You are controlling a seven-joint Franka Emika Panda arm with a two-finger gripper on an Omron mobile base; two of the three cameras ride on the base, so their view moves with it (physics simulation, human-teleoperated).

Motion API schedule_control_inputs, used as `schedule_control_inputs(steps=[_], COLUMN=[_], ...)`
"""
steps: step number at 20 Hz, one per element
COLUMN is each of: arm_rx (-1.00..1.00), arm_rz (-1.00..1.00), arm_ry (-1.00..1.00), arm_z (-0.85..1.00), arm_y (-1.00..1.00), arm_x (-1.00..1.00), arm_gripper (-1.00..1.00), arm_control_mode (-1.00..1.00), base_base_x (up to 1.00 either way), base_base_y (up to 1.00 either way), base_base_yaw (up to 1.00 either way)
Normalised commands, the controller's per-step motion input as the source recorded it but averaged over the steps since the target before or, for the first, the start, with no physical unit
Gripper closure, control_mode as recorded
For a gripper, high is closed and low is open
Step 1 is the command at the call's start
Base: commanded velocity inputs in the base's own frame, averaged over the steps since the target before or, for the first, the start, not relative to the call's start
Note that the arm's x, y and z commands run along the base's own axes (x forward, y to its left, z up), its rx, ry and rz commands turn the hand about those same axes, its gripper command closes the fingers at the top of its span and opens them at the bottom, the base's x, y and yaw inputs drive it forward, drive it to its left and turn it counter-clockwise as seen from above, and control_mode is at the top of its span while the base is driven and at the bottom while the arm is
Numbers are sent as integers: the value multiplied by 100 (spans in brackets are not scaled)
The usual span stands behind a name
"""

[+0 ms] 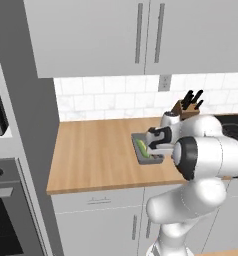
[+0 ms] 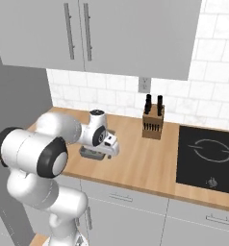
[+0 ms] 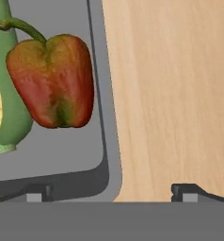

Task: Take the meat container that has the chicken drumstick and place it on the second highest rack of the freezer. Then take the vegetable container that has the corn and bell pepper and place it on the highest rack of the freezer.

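Note:
The vegetable container (image 1: 137, 136) is a shallow grey tray on the wooden counter (image 1: 96, 155), with the yellow-green corn (image 1: 141, 147) lying in it. In the hand view the corn (image 3: 1, 94) lies beside the red-orange bell pepper (image 3: 52, 84) on the container's floor (image 3: 62, 155). My gripper (image 3: 114, 192) is open and sits low over the container's near corner, one fingertip (image 3: 38, 192) inside the rim and the other over bare wood. From the left base view, the gripper (image 1: 155, 156) hangs over the tray's front right end. The freezer, meat container and chicken drumstick are out of view.
A knife block (image 2: 153, 124) stands at the back of the counter, with a black cooktop (image 2: 208, 158) to its right. White wall cabinets (image 1: 141, 35) hang above. A tall grey housing (image 1: 31, 125) with an oven (image 1: 1, 215) borders the counter's left end.

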Motion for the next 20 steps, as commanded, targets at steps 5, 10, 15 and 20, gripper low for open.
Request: schedule_control_inputs(steps=[5, 10, 15, 20], arm_rx=[0, 1, 3, 2], arm_rz=[0, 0, 0, 0], arm_ry=[5, 1, 0, 1], arm_z=[-36, -23, -17, -17], arm_y=[-4, -6, -15, -4], arm_x=[12, 25, 23, 2], arm_gripper=[-100, -100, -100, -100], arm_control_mode=[-100, -100, -100, -100], base_base_x=[0, 0, 0, 0], base_base_y=[0, 0, 0, 0], base_base_yaw=[0, 0, 0, 0])
